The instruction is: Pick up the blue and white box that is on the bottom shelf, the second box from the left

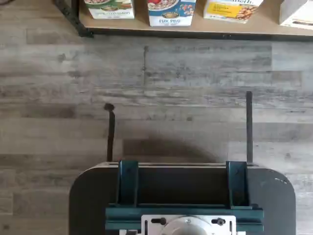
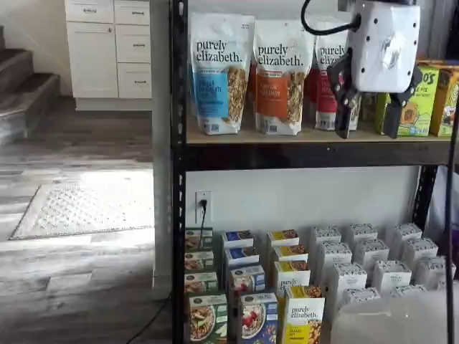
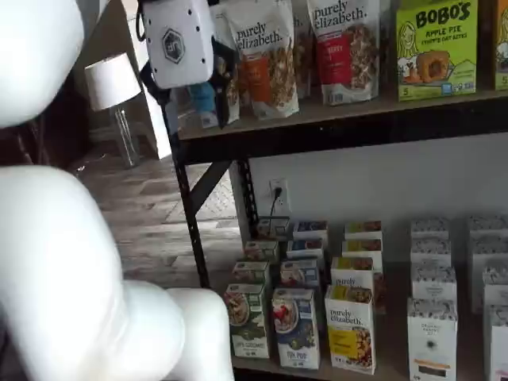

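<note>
The blue and white box (image 2: 258,319) stands in the front row of the bottom shelf (image 3: 397,371), between a green and white carton (image 2: 206,319) and a yellow and white carton (image 2: 303,319). Both shelf views show it, and it faces the camera here as well (image 3: 295,328). The wrist view catches only its lower part (image 1: 171,12) on the shelf board (image 1: 195,30), across a stretch of floor. My gripper (image 2: 368,118) hangs high up in front of the upper tier, far above the box, open with nothing between its fingers. Its white body and black fingers (image 3: 223,95) also appear there.
Tall granola bags (image 2: 215,72) and green Bobo's boxes (image 3: 435,48) fill the wood-board tier. Rows of white cartons (image 2: 369,261) line the bottom shelf's right side. A black rack post (image 2: 178,172) stands at the left. The white arm (image 3: 71,270) fills the near foreground. A cord runs from a wall outlet (image 2: 203,204).
</note>
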Controlling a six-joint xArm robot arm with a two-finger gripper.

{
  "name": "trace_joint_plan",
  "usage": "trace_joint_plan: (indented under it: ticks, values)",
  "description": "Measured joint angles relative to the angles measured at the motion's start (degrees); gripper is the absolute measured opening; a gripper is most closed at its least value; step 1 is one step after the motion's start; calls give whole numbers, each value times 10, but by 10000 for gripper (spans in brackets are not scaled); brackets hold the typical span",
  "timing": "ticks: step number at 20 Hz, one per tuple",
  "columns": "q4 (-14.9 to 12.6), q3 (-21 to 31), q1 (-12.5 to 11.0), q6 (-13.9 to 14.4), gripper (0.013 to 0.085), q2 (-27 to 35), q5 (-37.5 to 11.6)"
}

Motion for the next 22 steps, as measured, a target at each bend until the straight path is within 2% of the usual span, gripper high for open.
trace_joint_plan:
  ticks: [2,12,22]
  values:
    - [-13,3,12,6,850,-3,-5]
    - [-28,21,29,18,850,-20,-25]
    - [-22,84,32,25,850,-36,-77]
